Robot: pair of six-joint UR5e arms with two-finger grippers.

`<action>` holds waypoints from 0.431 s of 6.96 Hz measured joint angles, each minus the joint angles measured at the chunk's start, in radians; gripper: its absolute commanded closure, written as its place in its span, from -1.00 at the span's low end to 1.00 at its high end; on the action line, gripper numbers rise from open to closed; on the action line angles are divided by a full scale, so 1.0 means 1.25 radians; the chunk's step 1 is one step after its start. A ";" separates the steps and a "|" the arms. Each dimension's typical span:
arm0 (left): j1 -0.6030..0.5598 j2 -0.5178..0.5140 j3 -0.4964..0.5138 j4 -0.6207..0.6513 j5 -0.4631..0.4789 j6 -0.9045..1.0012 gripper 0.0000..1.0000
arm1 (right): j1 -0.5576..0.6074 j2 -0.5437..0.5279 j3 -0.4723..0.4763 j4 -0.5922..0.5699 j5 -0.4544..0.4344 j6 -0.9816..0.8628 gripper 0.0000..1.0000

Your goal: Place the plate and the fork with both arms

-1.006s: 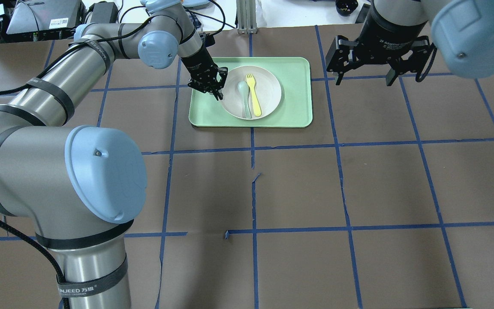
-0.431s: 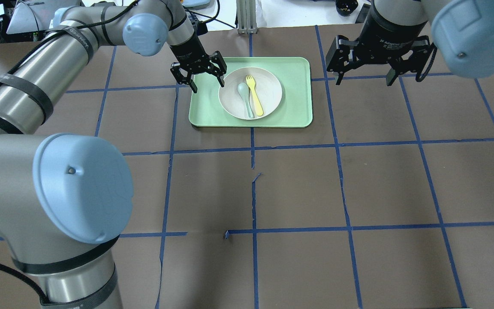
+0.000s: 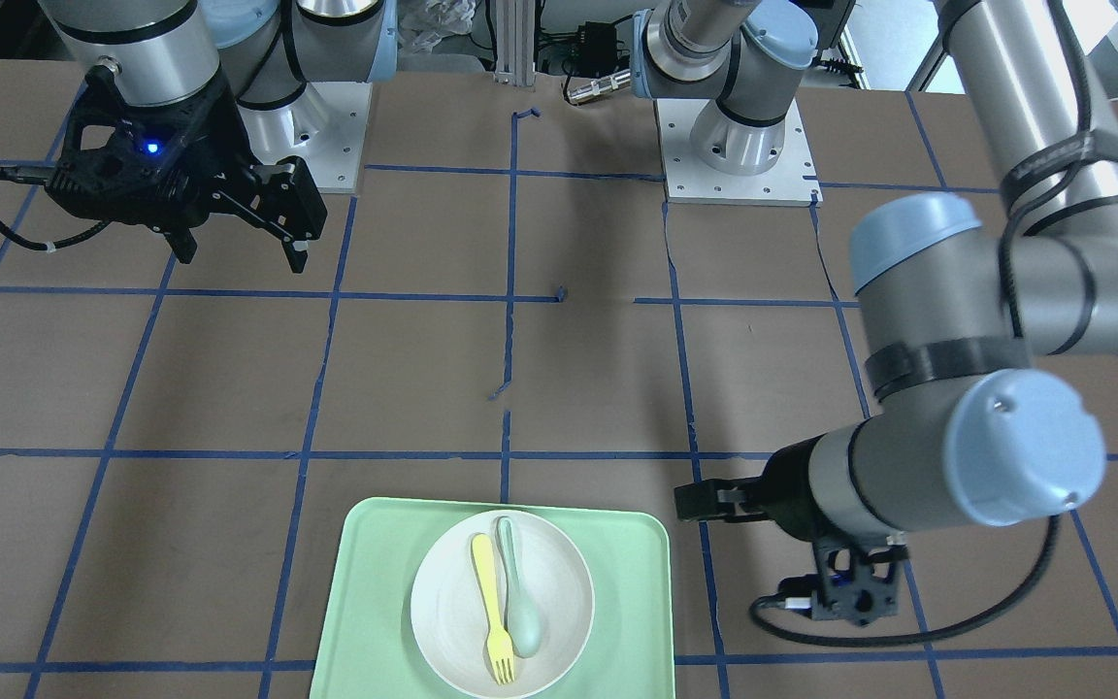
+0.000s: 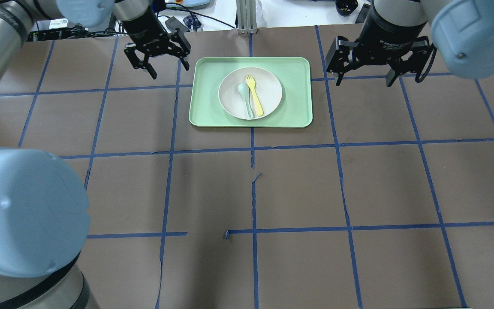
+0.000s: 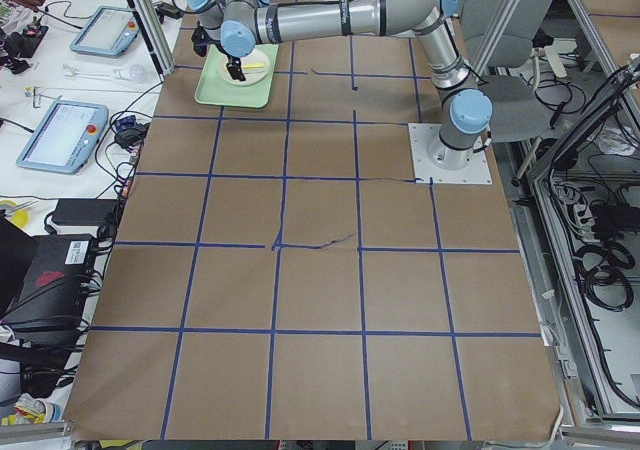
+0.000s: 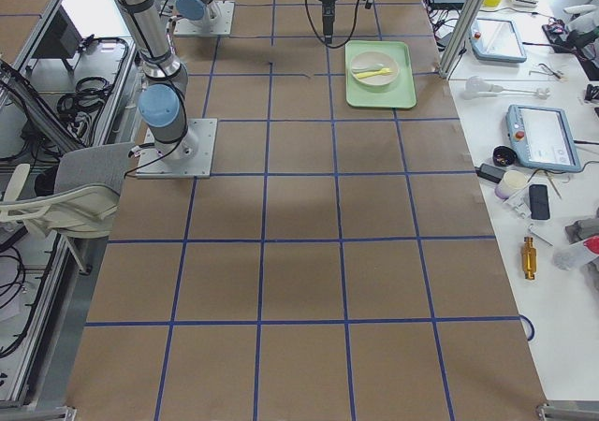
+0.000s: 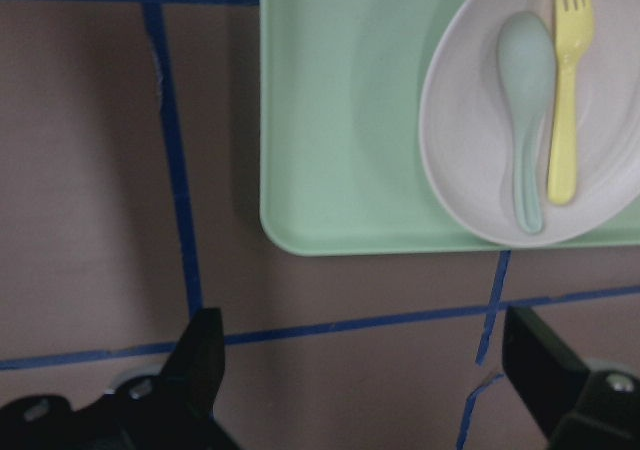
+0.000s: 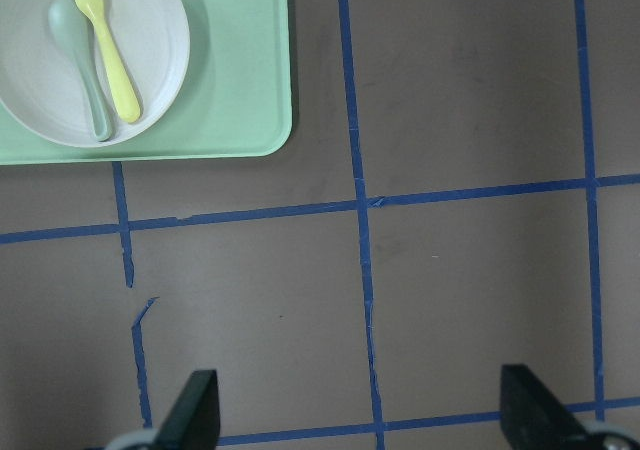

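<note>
The white plate [image 4: 268, 101] lies on the mint-green tray [image 4: 206, 109] at the far middle of the table. The yellow fork [image 4: 254, 95] lies in the plate, next to a pale grey-green spoon [image 4: 244, 95]. My left gripper [image 4: 170, 71] is open and empty, above the table to the left of the tray and apart from it. My right gripper [image 4: 362, 80] is open and empty, above the table to the right of the tray. The left wrist view shows the plate [image 7: 470, 170], the fork [image 7: 565, 100] and the tray [image 7: 340, 120] ahead of the open fingers.
The table is brown paper marked with a grid of blue tape [image 4: 253, 148]. Cables and devices lie beyond the far edge [image 4: 187, 19]. A metal post [image 4: 247, 17] stands behind the tray.
My left gripper, shut at the plate's left rim a second ago, has opened and moved left, off the tray. The plate, fork and spoon stay put. The right arm has not moved.
</note>
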 measured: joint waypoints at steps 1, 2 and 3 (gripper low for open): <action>0.025 0.045 -0.003 -0.041 0.026 0.011 -1.00 | 0.001 0.000 0.002 0.000 0.000 0.001 -1.00; 0.039 0.088 -0.011 -0.074 0.066 0.020 -1.00 | 0.002 0.000 0.003 0.000 0.000 0.001 -1.00; 0.049 0.128 -0.031 -0.092 0.094 0.043 -1.00 | 0.002 0.000 0.003 0.000 0.000 0.001 -1.00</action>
